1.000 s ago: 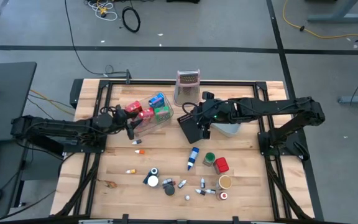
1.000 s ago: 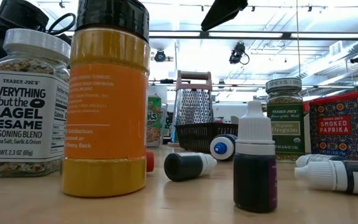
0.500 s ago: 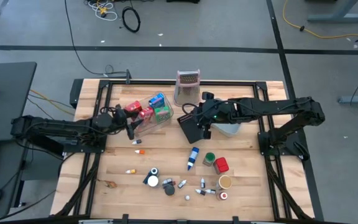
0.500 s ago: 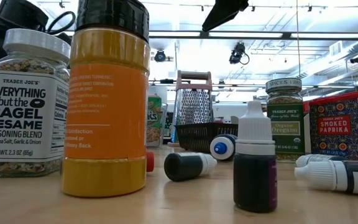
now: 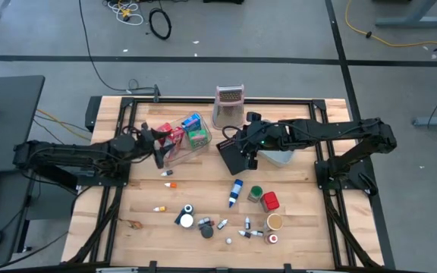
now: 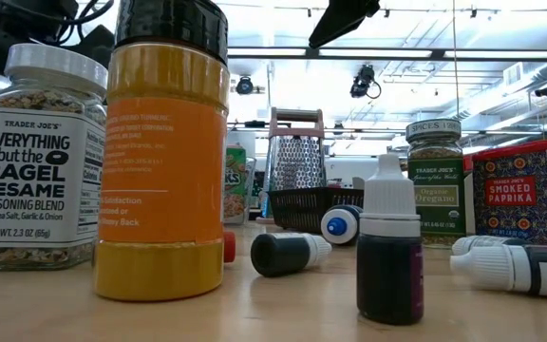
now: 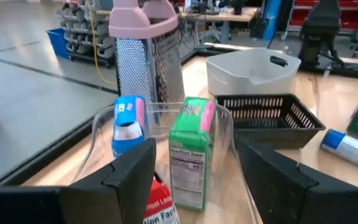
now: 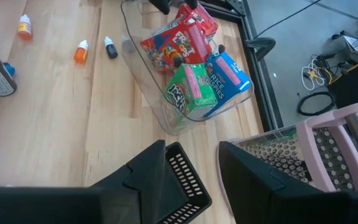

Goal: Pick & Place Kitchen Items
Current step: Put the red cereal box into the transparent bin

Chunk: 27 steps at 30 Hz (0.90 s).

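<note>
Left gripper (image 5: 160,145) jaws wide over clear tray (image 5: 200,149) (packets inside), grater (image 5: 229,105) beyond

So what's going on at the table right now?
The left tool sits open at the clear tray, which holds red, green and blue cereal boxes. The right tool hovers part open above the black mesh basket. Bottles and spice tins lie loose on the table.
</note>
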Tool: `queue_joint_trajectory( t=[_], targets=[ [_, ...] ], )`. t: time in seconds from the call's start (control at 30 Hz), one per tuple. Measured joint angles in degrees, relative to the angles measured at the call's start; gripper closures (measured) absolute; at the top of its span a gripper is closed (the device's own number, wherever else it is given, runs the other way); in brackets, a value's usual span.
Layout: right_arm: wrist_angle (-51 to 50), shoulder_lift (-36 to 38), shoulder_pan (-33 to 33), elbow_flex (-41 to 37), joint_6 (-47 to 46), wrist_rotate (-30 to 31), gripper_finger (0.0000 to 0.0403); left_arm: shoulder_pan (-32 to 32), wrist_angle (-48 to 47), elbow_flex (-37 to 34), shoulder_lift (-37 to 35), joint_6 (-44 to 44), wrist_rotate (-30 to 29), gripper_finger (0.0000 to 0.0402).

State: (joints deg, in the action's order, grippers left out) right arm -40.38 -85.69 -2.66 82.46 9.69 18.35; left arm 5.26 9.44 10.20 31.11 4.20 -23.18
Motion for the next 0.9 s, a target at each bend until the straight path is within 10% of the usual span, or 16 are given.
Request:
queue_joint_trajectory(
  t=[0.33,0.6,0.9],
  targets=[
    [1.8,0.0,0.0,0.0,0.9,0.0,0.0243,0.1,5.2,1.8,0.0,-7.5,1.5,0.019],
    [4.0,0.0,0.0,0.0,3.8,0.0,0.0243,2.5,-10.8,14.2,3.4,-5.0,-1.2,0.038],
    [6.0,-1.3,0.0,0.0,5.2,0.0,0.0243,5.1,-20.9,19.9,18.8,3.3,-4.2,0.0396]
  ],
)
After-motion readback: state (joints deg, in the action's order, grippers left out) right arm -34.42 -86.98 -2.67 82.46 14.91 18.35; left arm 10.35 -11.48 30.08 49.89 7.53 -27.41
